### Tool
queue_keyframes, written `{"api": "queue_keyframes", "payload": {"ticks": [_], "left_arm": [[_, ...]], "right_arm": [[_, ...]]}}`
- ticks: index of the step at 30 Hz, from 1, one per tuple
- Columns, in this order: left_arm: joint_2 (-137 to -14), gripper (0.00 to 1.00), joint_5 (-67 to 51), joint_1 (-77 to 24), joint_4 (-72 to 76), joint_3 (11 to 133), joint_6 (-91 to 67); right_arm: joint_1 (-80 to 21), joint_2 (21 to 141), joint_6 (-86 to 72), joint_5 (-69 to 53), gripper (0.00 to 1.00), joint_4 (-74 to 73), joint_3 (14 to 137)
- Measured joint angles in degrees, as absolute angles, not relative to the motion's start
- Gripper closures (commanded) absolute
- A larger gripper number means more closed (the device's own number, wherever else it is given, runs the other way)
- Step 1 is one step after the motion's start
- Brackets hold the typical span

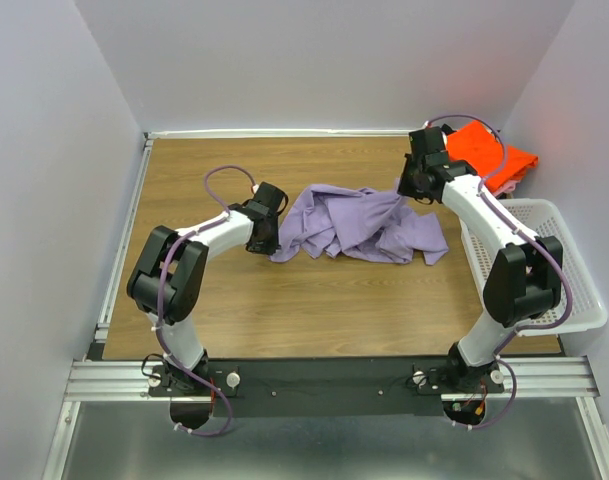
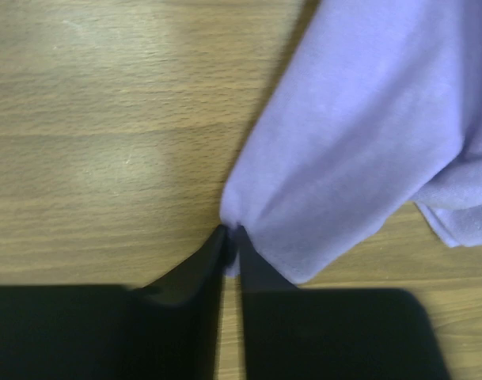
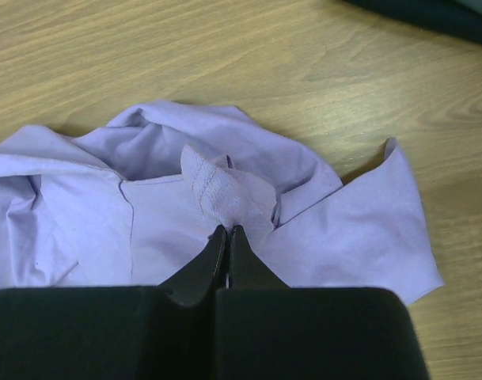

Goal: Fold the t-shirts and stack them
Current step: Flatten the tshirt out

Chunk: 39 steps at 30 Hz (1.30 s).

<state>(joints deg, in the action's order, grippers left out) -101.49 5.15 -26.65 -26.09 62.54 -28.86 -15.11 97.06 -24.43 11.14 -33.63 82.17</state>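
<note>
Lavender t-shirt (image 1: 359, 225) crumpled | left fingers (image 2: 195, 273) pinch its edge | right fingers (image 3: 197, 273) pinch a fold | orange-red shirt (image 1: 489, 152) partly behind arm (image 1: 479, 205)

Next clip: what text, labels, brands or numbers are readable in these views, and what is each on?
No text is readable in any of the three views.
lavender t-shirt: plain, with no print or tag showing.
orange-red t-shirt: no lettering visible.
white basket: no label visible.
wooden table: bare wood grain, no markings.
</note>
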Motion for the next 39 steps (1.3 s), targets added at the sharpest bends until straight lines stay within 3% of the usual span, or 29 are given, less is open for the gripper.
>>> {"api": "queue_keyframes", "payload": {"ticks": [7,11,18,22,24,27,31,34,39], "left_arm": [[-101.9,1.0,5.4,-26.2,-26.7,63.4,-28.2],[-103.7,1.0,7.2,-22.2,-31.3,70.6,-26.7],[-106.1,1.0,12.7,-9.5,-36.0,103.3,-21.5],[-110.9,1.0,15.5,-8.5,-37.6,128.3,-18.7],[-110.2,1.0,17.5,-8.9,-37.0,134.6,-17.6],[-105.1,1.0,19.2,-9.5,-34.0,132.4,-16.9],[-91.7,1.0,20.3,-9.4,-26.1,118.0,-16.0],[-82.0,1.0,20.2,-9.4,-19.1,107.0,-15.4],[-69.1,1.0,19.6,-9.4,-10.7,93.0,-14.8]], "right_arm": [[-14.2,97.1,-24.4,11.1,0.98,-33.7,82.1],[-13.1,97.3,-24.1,10.9,0.99,-35.0,85.1],[-10.2,101.8,-22.9,10.1,0.98,-37.1,104.8],[-9.5,106.6,-22.3,9.8,0.99,-37.5,119.9],[-9.3,108.0,-22.1,9.7,0.98,-37.6,125.3],[-9.3,108.6,-21.8,9.3,0.98,-38.3,132.5],[-9.3,106.9,-20.6,9.2,0.99,-37.0,136.9],[-9.3,102.3,-19.4,9.2,0.99,-35.4,133.4],[-9.3,89.0,-17.3,7.4,0.98,-30.9,117.3]]}}
